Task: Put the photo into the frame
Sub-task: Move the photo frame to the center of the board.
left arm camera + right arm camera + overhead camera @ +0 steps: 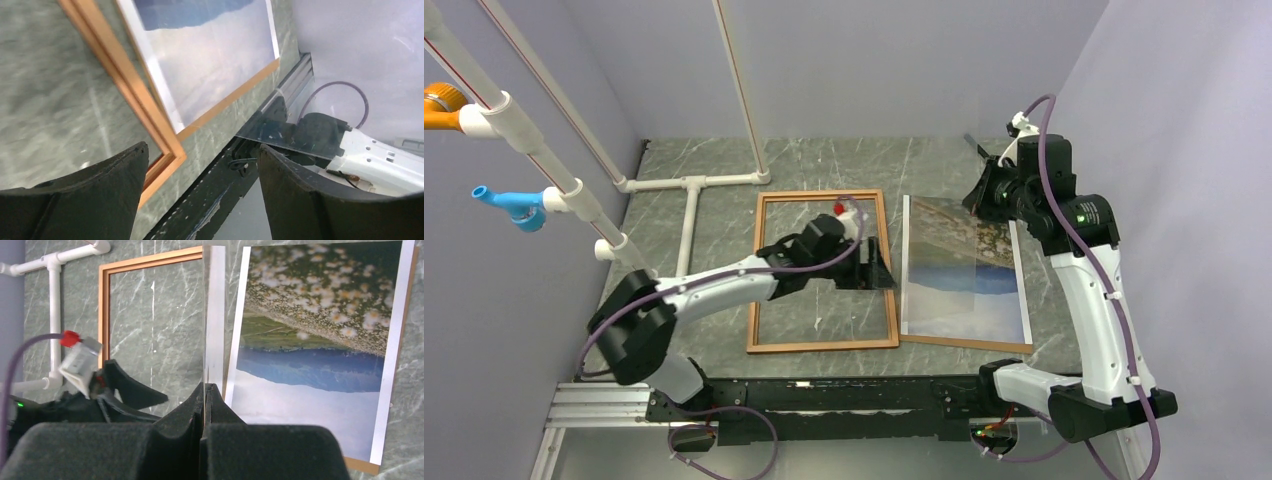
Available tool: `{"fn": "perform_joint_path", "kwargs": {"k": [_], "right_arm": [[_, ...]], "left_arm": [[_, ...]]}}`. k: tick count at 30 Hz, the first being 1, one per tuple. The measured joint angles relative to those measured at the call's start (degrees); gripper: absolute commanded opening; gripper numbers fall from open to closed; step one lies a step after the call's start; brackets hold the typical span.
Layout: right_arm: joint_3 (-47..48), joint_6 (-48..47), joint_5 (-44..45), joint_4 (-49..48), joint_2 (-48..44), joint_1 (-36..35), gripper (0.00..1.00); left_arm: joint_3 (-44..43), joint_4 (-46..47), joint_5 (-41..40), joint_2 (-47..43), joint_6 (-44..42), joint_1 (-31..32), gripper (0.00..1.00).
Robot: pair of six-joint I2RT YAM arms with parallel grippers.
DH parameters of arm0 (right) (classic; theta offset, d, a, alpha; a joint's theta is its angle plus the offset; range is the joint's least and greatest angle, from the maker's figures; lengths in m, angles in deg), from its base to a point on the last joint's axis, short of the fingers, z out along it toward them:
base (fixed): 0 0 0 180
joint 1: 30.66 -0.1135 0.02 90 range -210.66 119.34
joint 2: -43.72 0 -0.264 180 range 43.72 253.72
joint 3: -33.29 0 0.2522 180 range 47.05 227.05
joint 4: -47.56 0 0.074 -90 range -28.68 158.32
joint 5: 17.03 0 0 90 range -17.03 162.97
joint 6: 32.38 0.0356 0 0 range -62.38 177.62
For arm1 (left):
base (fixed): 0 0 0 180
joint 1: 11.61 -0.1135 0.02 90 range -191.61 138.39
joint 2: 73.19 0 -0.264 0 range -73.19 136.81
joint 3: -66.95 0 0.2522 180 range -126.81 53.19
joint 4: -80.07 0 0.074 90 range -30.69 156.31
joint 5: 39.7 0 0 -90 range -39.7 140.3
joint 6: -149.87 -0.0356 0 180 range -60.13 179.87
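The reddish-brown frame (822, 197) (104, 315) (125, 85) lies flat and empty on the marble table. To its right the photo (969, 315) (320, 340) (210, 55) lies face up on a brown backing panel (969, 343). My right gripper (984, 195) (205, 386) is shut on the right edge of a clear pane (939, 235) (215, 305), which stands tilted between frame and photo. My left gripper (879, 270) (202, 150) hangs over the frame's right rail, open, with nothing between its fingers. The pane's near corner (300, 135) shows just past them.
White PVC piping (689, 185) (55, 300) lies on the table left of the frame and rises at the back. Grey walls close in both sides. The black base rail (824, 395) runs along the near edge.
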Motion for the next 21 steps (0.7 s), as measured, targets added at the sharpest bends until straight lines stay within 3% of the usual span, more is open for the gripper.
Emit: {"fn": "perform_joint_path", "kwargs": {"k": [9, 15, 21], "right_arm": [[-2.80, 0.13, -3.63, -1.66, -0.02, 0.00, 0.00], [-4.09, 0.42, -5.46, -2.91, -0.02, 0.00, 0.00], [-5.64, 0.66, -7.67, -4.13, 0.04, 0.00, 0.00]], "left_arm": [[16.52, -0.61, -0.15, -15.21, -1.68, -13.29, 0.85], [18.95, -11.93, -5.95, -23.30, -5.73, -20.22, 0.85], [18.73, -24.90, -17.03, -25.00, -8.28, -21.92, 0.85]]}}
